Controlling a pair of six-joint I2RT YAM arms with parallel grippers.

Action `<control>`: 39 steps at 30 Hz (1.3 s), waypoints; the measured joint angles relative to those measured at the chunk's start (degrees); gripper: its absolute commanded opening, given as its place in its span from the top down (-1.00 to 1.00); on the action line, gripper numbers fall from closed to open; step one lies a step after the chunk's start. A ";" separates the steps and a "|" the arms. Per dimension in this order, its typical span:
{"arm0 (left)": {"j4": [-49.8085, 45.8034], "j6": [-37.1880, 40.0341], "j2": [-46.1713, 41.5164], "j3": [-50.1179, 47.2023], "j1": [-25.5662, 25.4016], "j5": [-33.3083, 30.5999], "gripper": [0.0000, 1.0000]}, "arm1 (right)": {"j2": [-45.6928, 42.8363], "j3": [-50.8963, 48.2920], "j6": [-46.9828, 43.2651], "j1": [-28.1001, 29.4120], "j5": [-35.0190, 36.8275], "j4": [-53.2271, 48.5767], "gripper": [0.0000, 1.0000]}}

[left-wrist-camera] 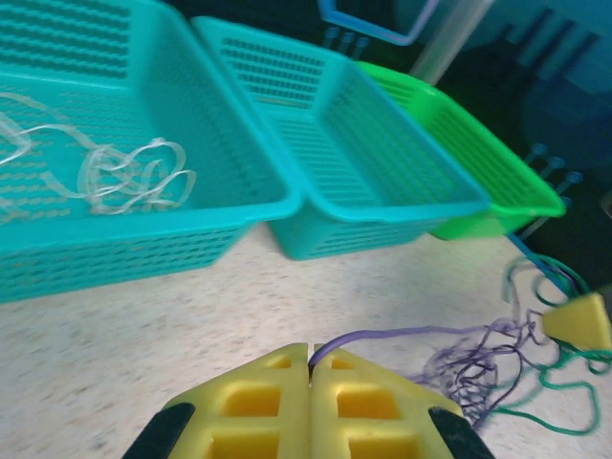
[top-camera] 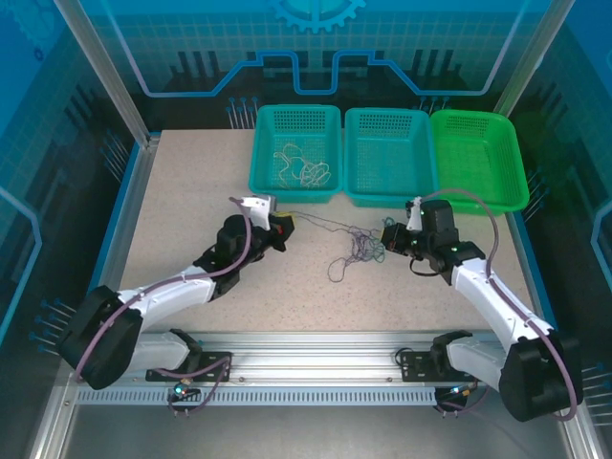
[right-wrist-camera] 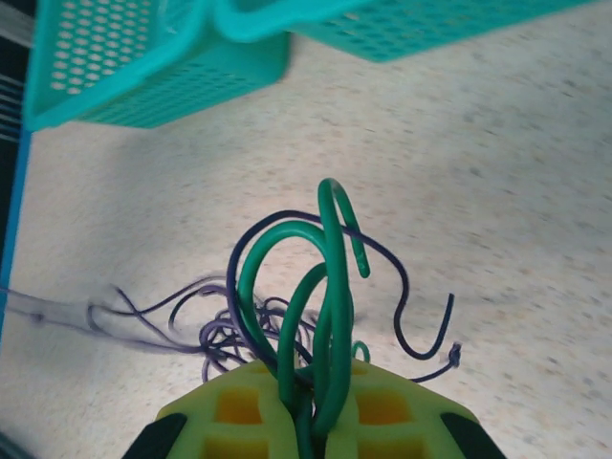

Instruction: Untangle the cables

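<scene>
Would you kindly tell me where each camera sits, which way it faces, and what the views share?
Top external: above and behind the bases, looking down at the table; both arms, left gripper, right gripper, cables between them.
Left wrist: on the left arm, facing the teal baskets and green basket; the left gripper is shut on a purple cable.
Right wrist: on the right arm, facing across the table; the right gripper is shut on green cables.
Shared: cables and teal baskets, in all three.

speckled beige table (top-camera: 191, 239) with left teal basket (top-camera: 287, 194), middle teal basket (top-camera: 387, 198), green basket (top-camera: 473, 158) and tangled cables (top-camera: 359, 249)
</scene>
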 measured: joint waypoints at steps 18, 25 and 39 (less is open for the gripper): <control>4.52 -4.13 -0.28 -3.28 1.31 7.02 1.00 | 2.91 -0.83 -1.18 4.83 2.86 -1.33 0.42; 5.44 -4.17 0.74 -3.28 1.14 9.01 1.00 | 0.76 1.42 -6.88 17.86 14.23 -0.46 0.06; 3.80 -3.96 -0.94 -3.21 0.70 9.44 1.00 | 27.45 14.03 -6.93 29.94 31.56 6.54 -0.36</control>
